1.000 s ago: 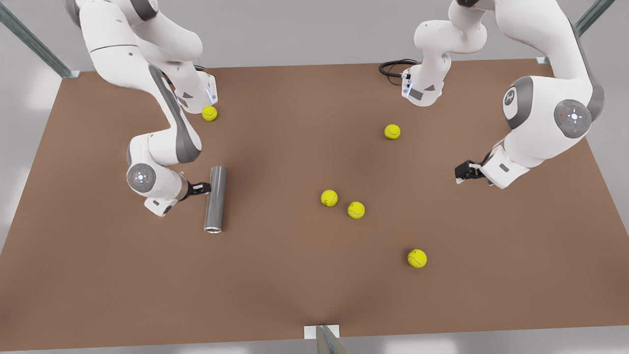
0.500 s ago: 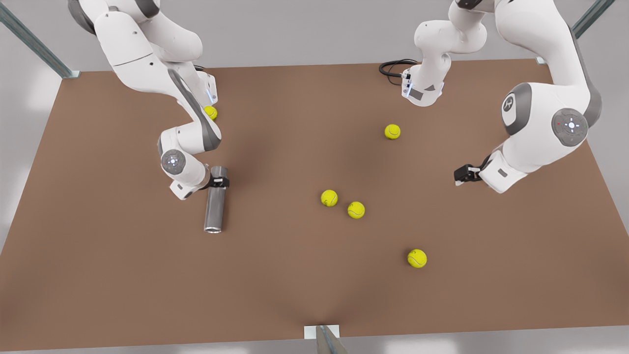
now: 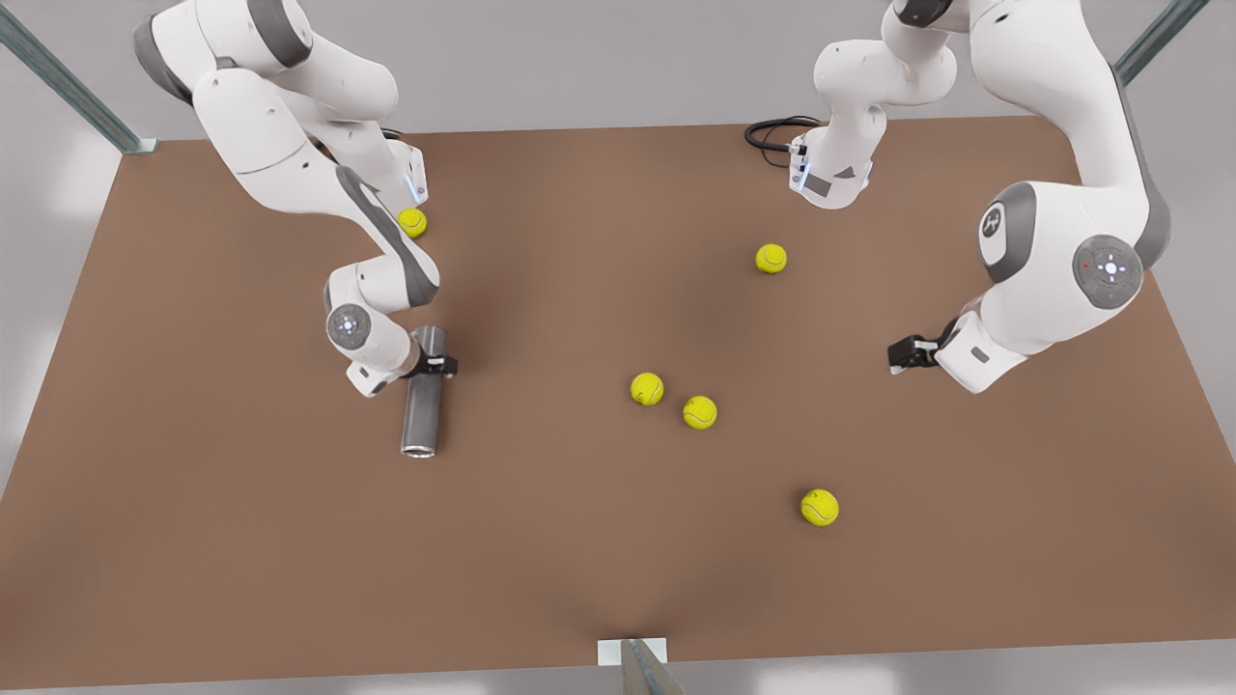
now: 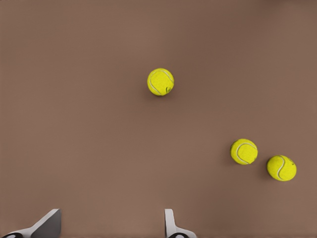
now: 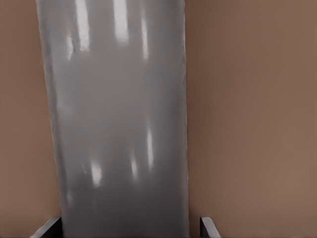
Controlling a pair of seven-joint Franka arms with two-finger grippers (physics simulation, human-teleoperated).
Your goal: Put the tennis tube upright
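Brown tabletop [image 3: 579,541] carries the tube [image 3: 423,398], lying flat near the front view's left, its lighter rim toward the camera. The right gripper [image 3: 432,365] straddles the tube's far end, fingers spread to either side — the right wrist view shows a finger [image 5: 207,227] apart from the grey wall, so nothing is clamped yet. Gripping near one end likely suits tipping it up on the other. The left gripper [image 3: 903,353] waits at the front view's right, open and empty, above the balls [image 4: 161,82]. One ball [image 3: 412,222] sits beyond the tube, apart; nothing blocks the lift.
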